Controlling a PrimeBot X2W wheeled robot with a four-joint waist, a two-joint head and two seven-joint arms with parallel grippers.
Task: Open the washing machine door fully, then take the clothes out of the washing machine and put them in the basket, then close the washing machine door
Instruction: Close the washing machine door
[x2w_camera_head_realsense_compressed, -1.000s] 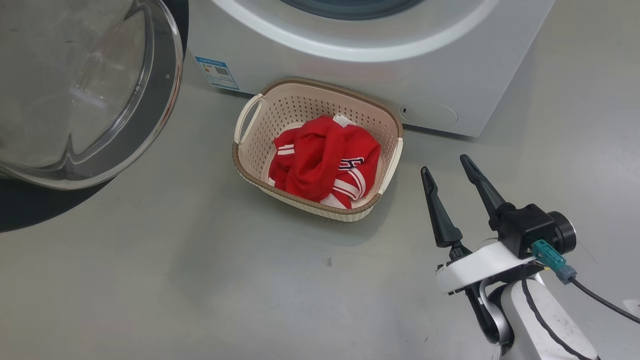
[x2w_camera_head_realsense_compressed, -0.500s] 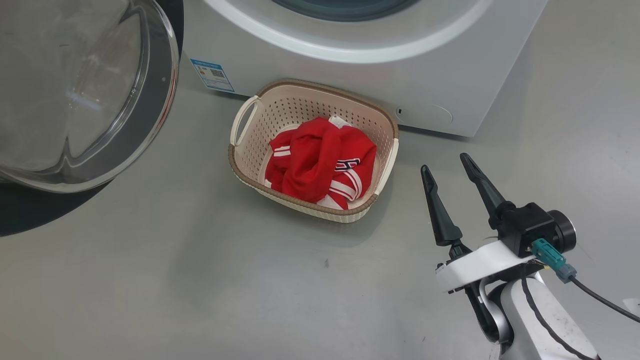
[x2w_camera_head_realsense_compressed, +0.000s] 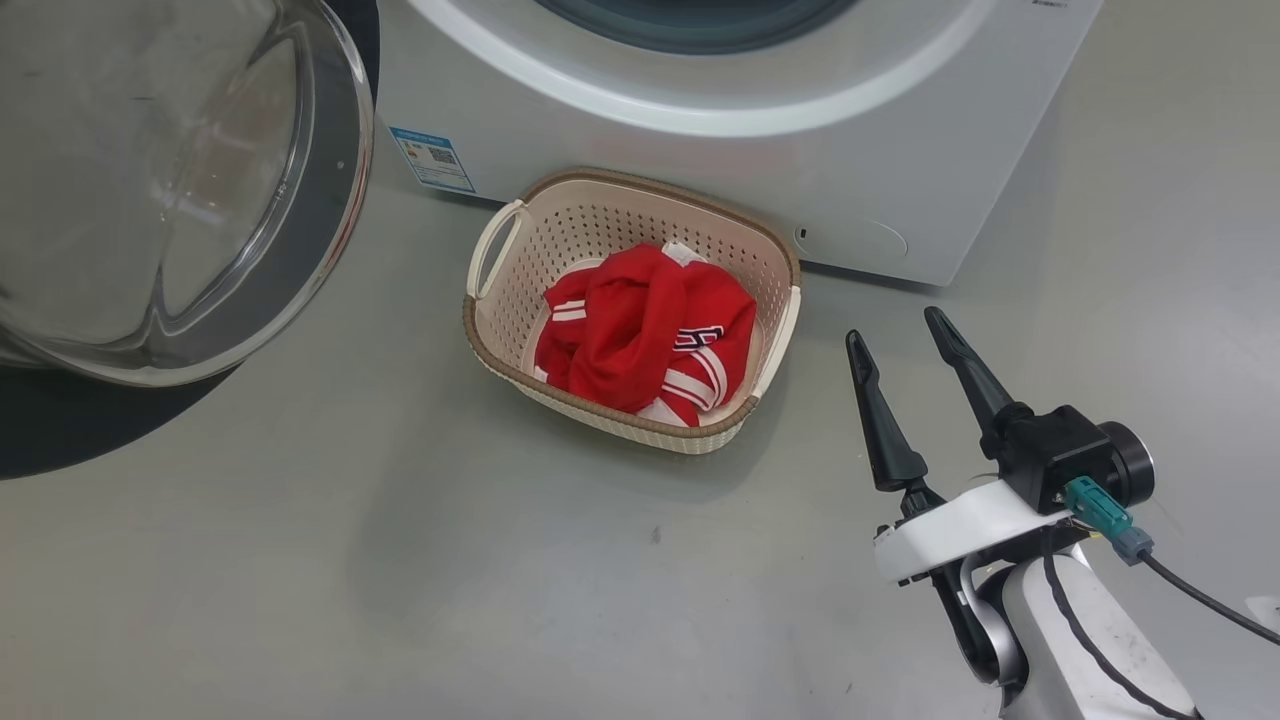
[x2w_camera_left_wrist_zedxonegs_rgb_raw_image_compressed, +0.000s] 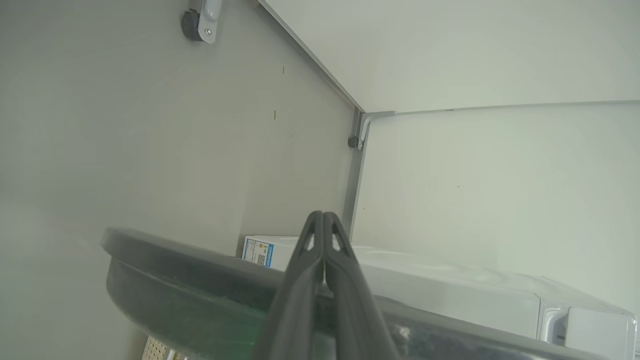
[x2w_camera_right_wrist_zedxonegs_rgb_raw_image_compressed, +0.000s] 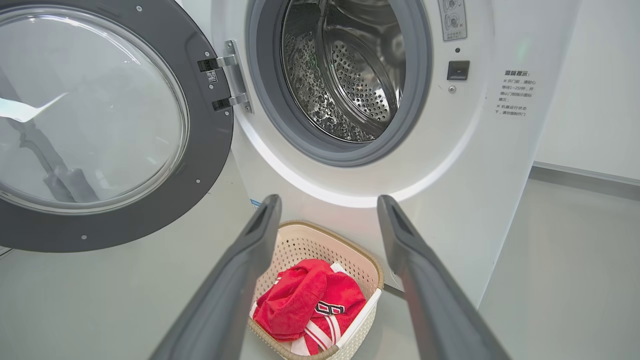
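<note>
The washing machine (x2w_camera_head_realsense_compressed: 700, 130) stands with its door (x2w_camera_head_realsense_compressed: 170, 190) swung wide to the left, glass bowl facing me. The steel drum (x2w_camera_right_wrist_zedxonegs_rgb_raw_image_compressed: 350, 70) looks empty. The red clothes (x2w_camera_head_realsense_compressed: 645, 330) lie bunched in the cream basket (x2w_camera_head_realsense_compressed: 620, 185) on the floor against the washer's front. My right gripper (x2w_camera_head_realsense_compressed: 893, 328) hovers open and empty to the right of the basket, fingers pointing at the washer. In the right wrist view the right gripper (x2w_camera_right_wrist_zedxonegs_rgb_raw_image_compressed: 328, 200) frames the basket (x2w_camera_right_wrist_zedxonegs_rgb_raw_image_compressed: 325, 232) and the clothes (x2w_camera_right_wrist_zedxonegs_rgb_raw_image_compressed: 305, 305). My left gripper (x2w_camera_left_wrist_zedxonegs_rgb_raw_image_compressed: 320, 216) is shut on nothing, its fingers crossing the door's dark rim (x2w_camera_left_wrist_zedxonegs_rgb_raw_image_compressed: 190, 270).
A blue sticker (x2w_camera_head_realsense_compressed: 432, 160) sits low on the washer's front left. Grey floor (x2w_camera_head_realsense_compressed: 400, 560) spreads in front of the basket and the door. White walls meet in a corner (x2w_camera_left_wrist_zedxonegs_rgb_raw_image_compressed: 357, 120) behind the washer. A cable (x2w_camera_head_realsense_compressed: 1200, 600) trails from my right wrist.
The head view has shifted a little, so the camera moved. The basket, clothes, door and right gripper keep their places relative to one another.
</note>
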